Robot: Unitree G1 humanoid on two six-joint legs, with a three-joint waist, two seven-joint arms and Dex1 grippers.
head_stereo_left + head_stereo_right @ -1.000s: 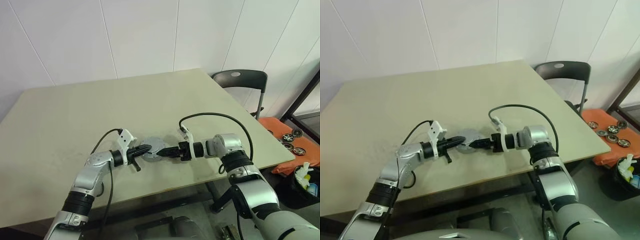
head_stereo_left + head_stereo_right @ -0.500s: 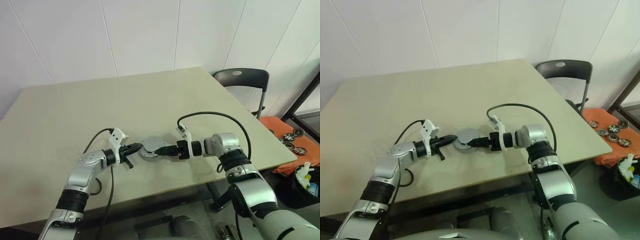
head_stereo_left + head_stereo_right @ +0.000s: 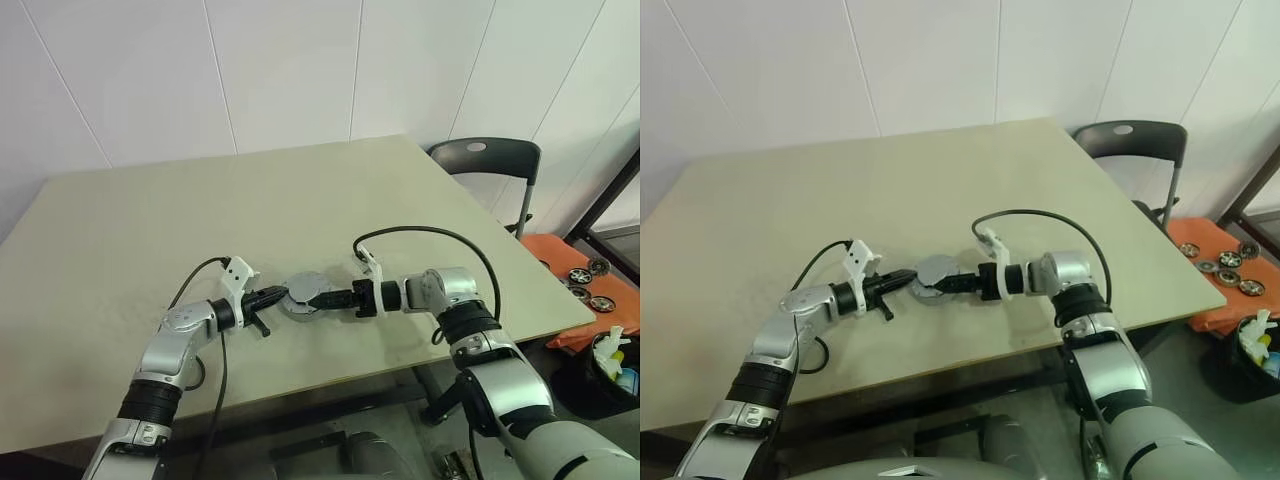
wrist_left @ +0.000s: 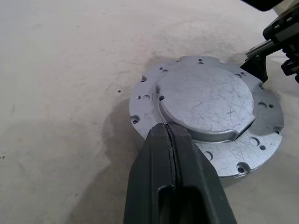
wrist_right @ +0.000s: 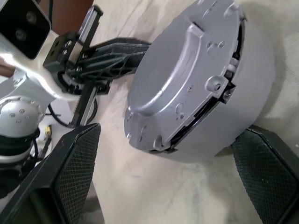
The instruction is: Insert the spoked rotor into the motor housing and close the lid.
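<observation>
**Operator:** What is the condition of the assembly at this step?

**Technician:** The lid (image 4: 208, 116) sits on top of the motor housing (image 5: 219, 126), in the front half of the table (image 3: 150, 220). The right wrist view shows a thin dark gap between lid and housing on 1 side, so the lid appears not fully seated. The rotor cannot be seen; it is presumably already under the lid.

**Operator:** How do the 2 grippers stand?

**Technician:** The left gripper (image 4: 169, 135) has its fingers pressed together, tip resting at the lid's rim on the robot's left side. The right gripper (image 5: 163, 172) has its fingers spread wide, 1 above the lid and 1 low by the housing's base, neither pad clearly touching it.

**Operator:** How should the closing step be done well?

**Technician:** 1. Use the spread right fingers to brace the housing so it cannot slide across the table.
2. Press down with the closed left tip, not sideways, or the lid may tilt further.
3. Apply pressure over the side where the gap shows, until the gap closes all round.

**Operator:** What is the main risk?

**Technician:** Likely that a push at the rim skids the whole assembly toward the right gripper.
</observation>
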